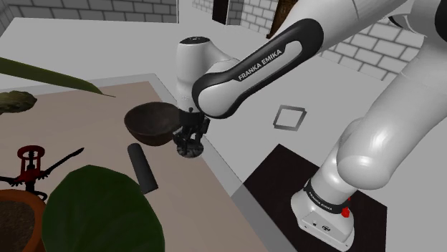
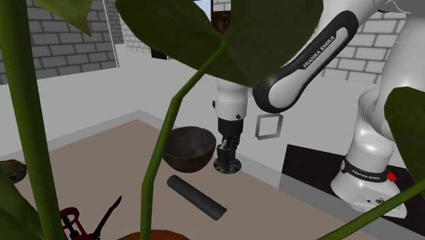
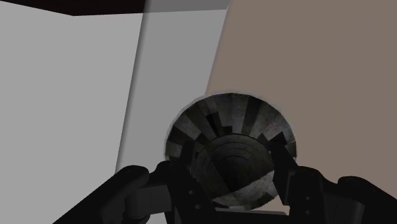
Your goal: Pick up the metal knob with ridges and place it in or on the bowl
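Reaching down from its base on the stand at the shoulder view's lower right, the white Franka arm (image 1: 251,68) bends over the near edge of a tan tabletop (image 1: 86,136), with grey floor and pale brick walls beyond. Broad dark green plant leaves (image 1: 100,211) crowd the shoulder view's lower left, and in the second exterior view their stems cross in front of the scene. A dark brown bowl (image 1: 152,122) sits upright on the table close to that edge, its hollow facing up. A black cylinder (image 1: 142,167) lies on its side on the tabletop, nearer the camera than the bowl and apart from it. A red corkscrew (image 1: 30,163) with black arms rests further towards the shoulder view's left, well apart from the bowl. The black gripper (image 1: 191,136) points straight down just beside the bowl, on the side towards the table's edge. Under it stands the dark, ridged metal knob (image 1: 190,149), resting on the tabletop right at the edge and near the bowl without touching it. In the wrist view the knob (image 3: 232,133) shows a flared, ribbed base with a ringed round top, and the two black fingers (image 3: 181,191) are closed against opposite sides of that top, clasping it between them.
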Available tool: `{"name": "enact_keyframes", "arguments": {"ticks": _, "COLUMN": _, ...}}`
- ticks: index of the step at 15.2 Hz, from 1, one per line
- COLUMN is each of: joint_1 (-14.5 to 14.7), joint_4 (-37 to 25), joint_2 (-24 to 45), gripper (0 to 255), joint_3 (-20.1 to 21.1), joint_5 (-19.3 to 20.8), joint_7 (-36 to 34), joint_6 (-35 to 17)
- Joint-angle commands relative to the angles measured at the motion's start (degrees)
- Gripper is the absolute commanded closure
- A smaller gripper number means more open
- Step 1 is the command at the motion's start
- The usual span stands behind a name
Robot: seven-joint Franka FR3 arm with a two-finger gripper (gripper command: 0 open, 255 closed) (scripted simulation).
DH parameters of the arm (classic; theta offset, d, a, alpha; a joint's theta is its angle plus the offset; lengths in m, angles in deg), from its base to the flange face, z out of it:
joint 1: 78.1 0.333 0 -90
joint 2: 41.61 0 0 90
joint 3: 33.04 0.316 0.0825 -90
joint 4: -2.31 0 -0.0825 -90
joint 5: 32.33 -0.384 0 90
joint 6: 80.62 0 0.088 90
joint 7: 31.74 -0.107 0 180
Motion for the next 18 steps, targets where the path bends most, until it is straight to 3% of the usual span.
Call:
{"name": "enact_keyframes", "arguments": {"ticks": 1, "joint_1": 0.1, "joint_4": -0.4, "joint_2": -1.1, "gripper": 255, "joint_3": 0.0, "joint_5": -0.6, "joint_7": 0.4, "joint_6": 1.6}}
{"name": "enact_keyframes", "arguments": {"ticks": 18, "joint_1": 0.3, "joint_4": -7.2, "joint_2": -8.7, "gripper": 255, "joint_3": -1.3, "joint_5": -3.5, "joint_7": 2.7, "joint_6": 15.4}}
